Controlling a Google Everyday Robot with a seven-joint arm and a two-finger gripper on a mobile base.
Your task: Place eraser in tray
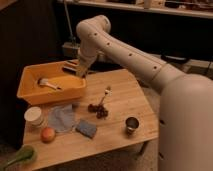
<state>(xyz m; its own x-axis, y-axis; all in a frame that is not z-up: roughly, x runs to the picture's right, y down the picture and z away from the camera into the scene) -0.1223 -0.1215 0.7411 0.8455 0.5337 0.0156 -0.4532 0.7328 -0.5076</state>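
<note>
Item: large yellow-orange rectangular plastic tray (31, 92) with deep sloping walls, set at the left rear of the light wooden table (125, 97). A pale, handled utensil (47, 83) is seen lying inside it.

Item: gripper (80, 70), carried on a white jointed arm (125, 47), positioned over the right rear corner of the tray, well above rim height. How far it is open, and whether anything is held, cannot be told.

Item: eraser, small dark block. It cannot be made out anywhere on the table or in the tray; whether it is at the gripper cannot be told.

Other items on the table: a dark red lumpy cluster with a pale stem (99, 107) near the middle; a blue-grey square sponge pad (86, 128) in front of it; a pale blue crumpled cloth (62, 118); a small white cup (33, 115); an orange round fruit (48, 134); a green object (19, 156) at the front left edge; a small metal cup (132, 123) to the right.

Handling note: the step is judged to be the release over the tray. If the eraser is held, the gripper is best brought clearly inside the rim, away from the corner wall, and lowered before release, so the block is not bounced off the sloping wall or dropped onto the utensil. The arm is best lifted straight up afterwards, so the rim is not caught.
</note>
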